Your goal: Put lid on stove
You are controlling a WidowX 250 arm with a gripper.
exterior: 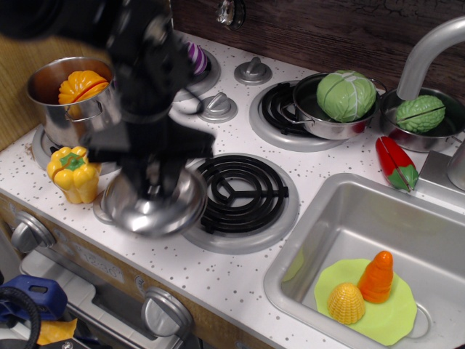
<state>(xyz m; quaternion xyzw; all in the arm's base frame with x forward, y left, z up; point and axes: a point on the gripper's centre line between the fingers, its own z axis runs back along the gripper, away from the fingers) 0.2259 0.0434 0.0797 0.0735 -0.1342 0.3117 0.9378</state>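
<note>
While my gripper (155, 177) clamps the lid (155, 206), its rim overlaps the stove's (218, 273) front burner (236, 195) edge.

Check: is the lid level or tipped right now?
Tipped. The lid hangs under the gripper with its left rim higher, overlapping the front burner; the image is motion-blurred.

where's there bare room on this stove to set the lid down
The front centre burner is bare, bordered by the sink on the right and the gripper holding the lid on the left. The speckled front strip is also free. Crowded: the back right burner under the cabbage pot, and the left edge with the yellow pepper.
</note>
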